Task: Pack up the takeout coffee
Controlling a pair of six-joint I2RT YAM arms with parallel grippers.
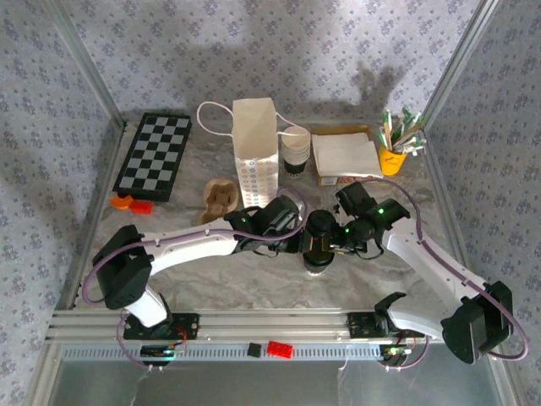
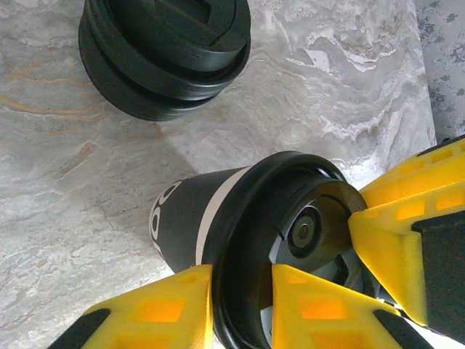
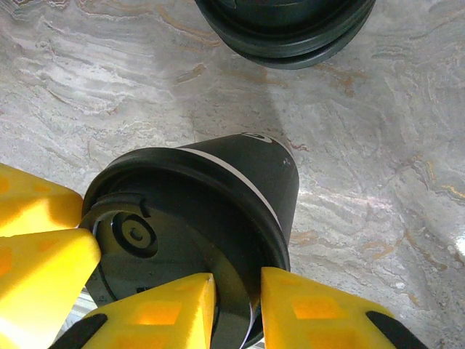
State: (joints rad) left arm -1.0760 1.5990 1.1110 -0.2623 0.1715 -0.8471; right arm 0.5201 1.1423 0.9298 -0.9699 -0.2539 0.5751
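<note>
The takeout coffee (image 1: 318, 250) stands on the marble table between my two grippers, a dark paper cup with a white band under a black lid (image 2: 290, 218). My left gripper (image 2: 240, 285) is shut on the lid's rim, one yellow finger outside and one inside the lid's recess. From the opposite side my right gripper (image 3: 236, 292) pinches the rim the same way. In the top view the left gripper (image 1: 297, 240) and right gripper (image 1: 339, 240) meet over the cup. The cup's side (image 3: 254, 171) tapers down to the table.
A stack of black lids (image 2: 163, 51) sits just beyond the cup. Behind stand a white paper bag (image 1: 255, 152), stacked cups (image 1: 294, 152), napkins (image 1: 345, 155) and a yellow holder (image 1: 392, 158). A checkerboard (image 1: 154, 156) and a brown carrier (image 1: 221, 196) lie to the left.
</note>
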